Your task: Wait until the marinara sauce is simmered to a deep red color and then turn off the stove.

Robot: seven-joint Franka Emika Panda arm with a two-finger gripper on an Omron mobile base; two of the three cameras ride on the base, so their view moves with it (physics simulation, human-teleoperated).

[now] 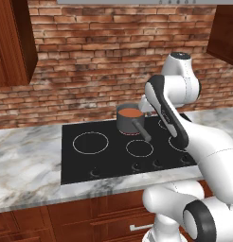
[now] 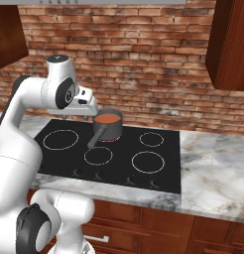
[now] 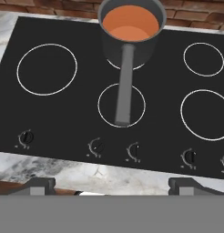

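Gripper (image 3: 111, 184): the two dark finger tips (image 3: 38, 185) stand far apart at the near edge of the stove (image 3: 63, 118), released, grasping nothing. Hand held above the counter (image 3: 86, 170), looking down and forward over the knob row.

Landmark = saucepan (image 3: 130, 43). It sits on the rear centre burner ring, by the brick wall (image 1: 90, 71). Its long handle (image 3: 124, 86) runs straight back toward the hand and ends over the front centre ring (image 3: 104, 113). The marinara sauce (image 3: 130, 22) fills the pan: smooth, flat, orange-red, not yet deep red by my reading, so waiting looks like the step in hand.

Knobs: five visible along the stove's near edge, on the hand's side of the saucepan. The two centre ones (image 3: 96, 146) (image 3: 134, 150) lie just beyond the handle end. I cannot tell which one governs the pan's burner.

Handling, judged: knobs are small, round, rigid, low-profile, likely smooth; pinch across the diameter and rotate. The fingers would need to narrow a good deal first. The pan needs no touching, and liquid would slosh if the handle were bumped.

Materials: cooktop is glossy black glass with thin white rings; pan matte dark grey; counter pale veined marble; cabinets (image 1: 66, 217) reddish wood.
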